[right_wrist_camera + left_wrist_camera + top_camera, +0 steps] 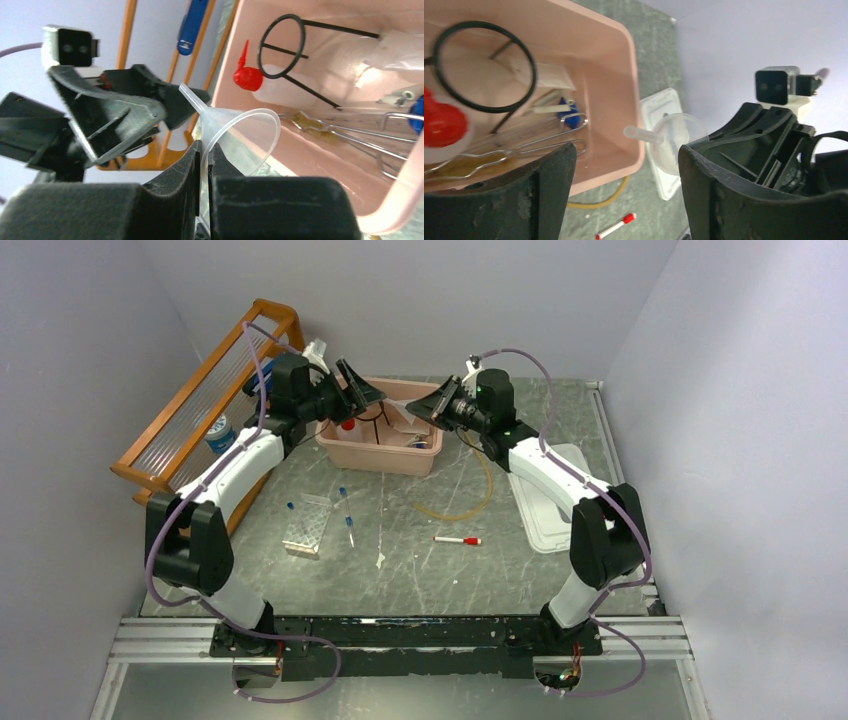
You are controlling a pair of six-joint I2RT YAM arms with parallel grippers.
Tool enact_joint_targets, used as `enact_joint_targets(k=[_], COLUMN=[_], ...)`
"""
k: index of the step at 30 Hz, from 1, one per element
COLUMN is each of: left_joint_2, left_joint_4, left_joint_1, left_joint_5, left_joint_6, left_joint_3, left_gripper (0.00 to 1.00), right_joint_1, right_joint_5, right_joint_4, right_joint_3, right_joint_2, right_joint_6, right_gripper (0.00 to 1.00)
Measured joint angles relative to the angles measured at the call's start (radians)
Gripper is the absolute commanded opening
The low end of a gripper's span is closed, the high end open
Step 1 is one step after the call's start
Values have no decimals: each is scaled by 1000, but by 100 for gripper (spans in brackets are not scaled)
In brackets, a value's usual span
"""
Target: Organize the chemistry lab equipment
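My right gripper (pixel 205 150) is shut on the rim of a clear plastic funnel (pixel 245 140) and holds it in the air over the pink bin (pixel 380 455). My left gripper (pixel 626 155) is open and empty, facing the funnel (pixel 674 135) from the left, apart from it. In the bin lie a black wire ring (pixel 282 45), a clear red-capped squeeze bottle (pixel 280 90) and metal tongs (pixel 539 142). On the table are amber tubing (pixel 470 505), a clear tube rack (pixel 308 525) and blue-capped tubes (pixel 347 520).
A wooden slatted rack (pixel 200 400) stands at the left, close behind my left arm. A white lid (pixel 545 500) lies under my right arm. A red-capped white pen (pixel 457 540) and a small white triangle (pixel 380 560) lie near the front.
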Motion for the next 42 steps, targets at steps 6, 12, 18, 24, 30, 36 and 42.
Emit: enact_joint_targets(k=[6,12,18,24,30,36,42], left_joint_2=[-72,-164,-237,-289,-303,-303,-313], left_joint_4=[-182,-303,-360,-366,-380,-382,-377], left_joint_1=[5,5,5,5,5,5,5], left_joint_5=[-138,-275,-373,-416,-441,-438,-410], left_joint_6=[176,311,386,413,413,435,467], left_joint_3=[44,50,38,4,-21,-21,-21], left_gripper=[85,97,92,86,87,89,89], right_joint_1=[-4,3,38,97,122,123,122], right_joint_5=[48,90,114,172,254,304,328], right_joint_4=[-170,-346,-460,-491,-508,-525,-565], right_joint_3=[92,169,230,271,317,326,326], right_joint_2=[37,107,198,277,314,309,241], right_joint_6=[-162,-323,-430,-485,-498,-505,-519], right_gripper=[0,0,1,5,27,40,41])
